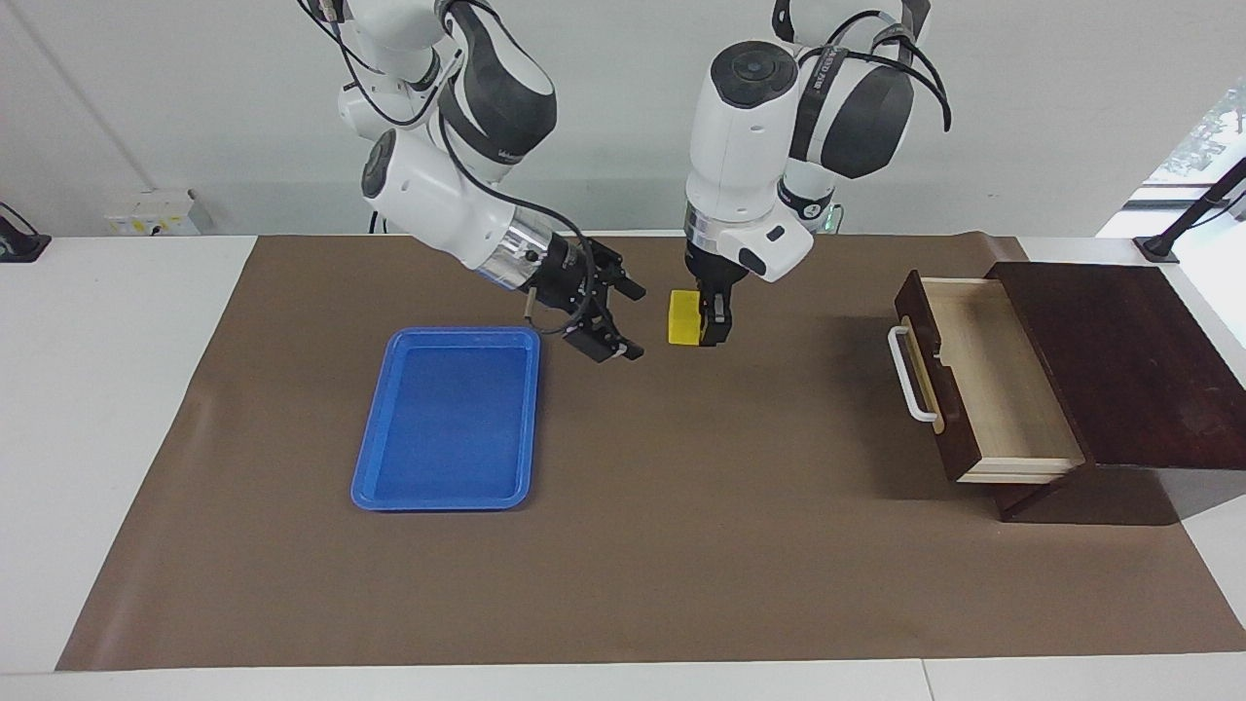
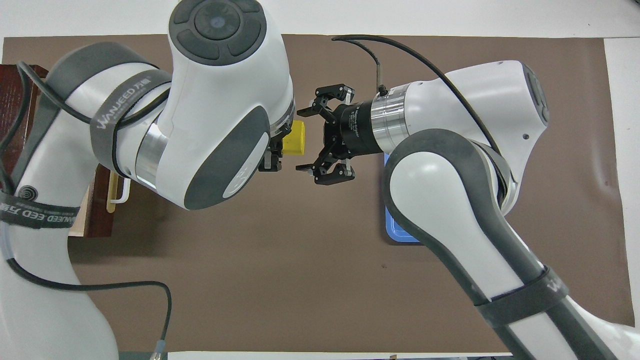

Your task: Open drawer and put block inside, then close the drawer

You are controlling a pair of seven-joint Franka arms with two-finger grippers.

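My left gripper is shut on the yellow block and holds it well above the mat in the middle of the table. In the overhead view the block shows beside the left arm, which hides most of that gripper. My right gripper is open and empty, level with the block and a short gap from it, toward the right arm's end; it also shows in the overhead view. The drawer stands pulled open at the left arm's end, its pale interior empty, its white handle toward the table's middle.
The dark wooden box holds the drawer at the left arm's end. A blue tray lies on the brown mat toward the right arm's end, well under the right gripper's wrist. In the overhead view the arms hide most of the tray and the drawer.
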